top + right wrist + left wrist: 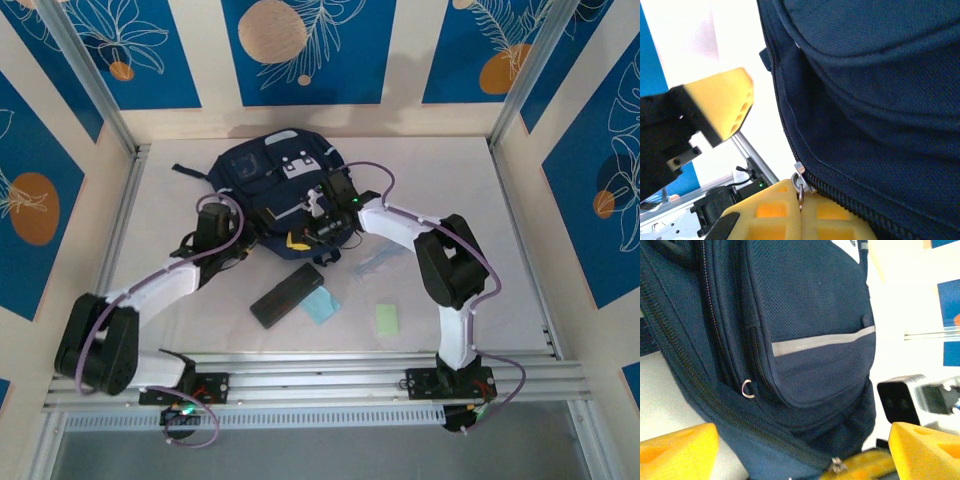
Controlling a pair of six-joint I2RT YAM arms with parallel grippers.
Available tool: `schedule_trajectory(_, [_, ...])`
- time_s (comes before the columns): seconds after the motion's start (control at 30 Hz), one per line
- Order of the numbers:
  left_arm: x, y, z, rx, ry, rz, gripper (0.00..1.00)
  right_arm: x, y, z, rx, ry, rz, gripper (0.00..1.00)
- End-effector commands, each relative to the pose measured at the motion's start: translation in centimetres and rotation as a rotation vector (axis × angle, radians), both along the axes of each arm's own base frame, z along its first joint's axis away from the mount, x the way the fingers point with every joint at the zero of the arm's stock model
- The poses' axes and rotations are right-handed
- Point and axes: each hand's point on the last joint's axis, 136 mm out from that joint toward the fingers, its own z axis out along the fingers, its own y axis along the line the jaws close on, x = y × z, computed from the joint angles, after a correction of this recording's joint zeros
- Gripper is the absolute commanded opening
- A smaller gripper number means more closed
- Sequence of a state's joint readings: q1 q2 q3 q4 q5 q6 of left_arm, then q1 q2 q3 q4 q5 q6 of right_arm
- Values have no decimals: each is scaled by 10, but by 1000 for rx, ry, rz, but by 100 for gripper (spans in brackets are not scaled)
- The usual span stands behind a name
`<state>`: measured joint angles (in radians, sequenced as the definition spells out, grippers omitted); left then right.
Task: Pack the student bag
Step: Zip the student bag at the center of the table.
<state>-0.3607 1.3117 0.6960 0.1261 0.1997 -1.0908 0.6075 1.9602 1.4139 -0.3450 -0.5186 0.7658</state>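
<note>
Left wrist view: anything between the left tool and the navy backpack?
Mostly clear: the large dark navy fabric backpack lies straight ahead of the open left tool, between its yellow fingers. Only the right tool, shut on the small metal zipper pull, intrudes low in that gap.

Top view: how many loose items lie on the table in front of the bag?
4: a black case at centre, a teal sheet at its right side, a pale green card further right, a faint clear item behind that card. Others may be hidden.
</note>
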Motion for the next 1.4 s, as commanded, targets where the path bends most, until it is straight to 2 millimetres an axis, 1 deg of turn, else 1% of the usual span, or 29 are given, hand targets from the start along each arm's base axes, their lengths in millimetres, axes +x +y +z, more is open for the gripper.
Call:
schedule_trajectory(0.0, [-23,12,-15,69,74,14,87,4,9,35,104,-82,7,0])
schedule_trajectory(0.1, [-28,12,-21,19,95,62,87,7,16,44,157,-95,5,0])
schedule_trajectory(0.27, [-24,-1,-27,-39,94,153,87,2,28,64,248,-90,33,0])
schedule_trajectory(0.33, [-16,-3,-25,-67,65,205,87,-3,31,68,267,-70,48,0])
schedule_trajectory(0.43, [1,-6,-20,-68,29,237,86,-13,32,71,286,-27,65,0])
schedule_trajectory(0.57, [18,-3,-15,-66,-29,294,79,-32,26,63,266,17,78,0])
schedule_trajectory(0.63, [24,0,-14,-36,-54,308,73,-42,21,57,252,39,80,0])
schedule_trajectory(0.73, [30,4,-17,-16,-72,328,58,-56,13,50,242,69,87,0])
schedule_trajectory(0.87, [35,-8,-25,-42,-71,287,35,-66,4,46,216,61,117,0])
schedule_trajectory(0.93, [36,-16,-29,-68,-63,256,30,-67,-1,43,184,49,129,0])
schedule_trajectory(0.97, [36,-20,-31,-76,-60,241,24,-67,-2,42,173,37,136,0])
schedule_trajectory(1.0, [36,-23,-32,-84,-57,223,16,-66,-4,41,157,27,147,0])
schedule_trajectory(1.03, [36,-25,-34,-85,-52,213,0,-66,-6,40,140,12,165,0])
schedule_trajectory(1.1, [34,-23,-36,-76,-43,205,0,-68,-19,30,52,7,201,0])
schedule_trajectory(1.17, [34,-13,-37,-55,-40,208,0,-70,-42,14,-84,3,239,0])
schedule_trajectory(1.27, [32,5,-38,-14,-30,207,0,-71,-94,-16,-333,1,266,0])
schedule_trajectory(1.33, [32,16,-36,8,-29,205,0,-69,-124,-27,-440,11,237,0])
schedule_trajectory(1.37, [31,19,-35,16,-29,199,0,-68,-134,-29,-463,13,224,0])
